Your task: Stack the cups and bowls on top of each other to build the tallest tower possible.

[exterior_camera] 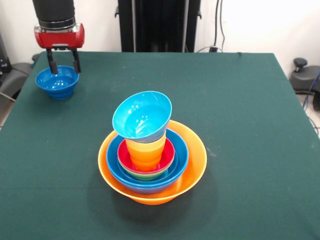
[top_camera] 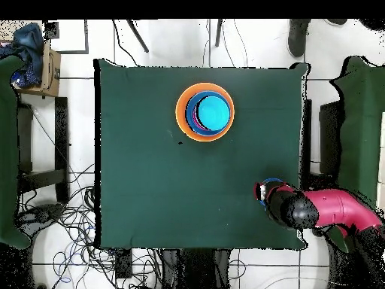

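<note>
Nearby, fingers (exterior_camera: 63,64) astride blue bowl (exterior_camera: 57,82) rim (table-edge)

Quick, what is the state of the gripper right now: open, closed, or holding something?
Gripper: open, holding nothing; its fingers hang spread over the dark-blue bowl at the table's corner.

My arm (exterior_camera: 54,11) was black ribbed cylinder above, red glossy wrist block (exterior_camera: 59,36) below, two thin black fingers (exterior_camera: 51,64); pink-red link from overhead.
</note>
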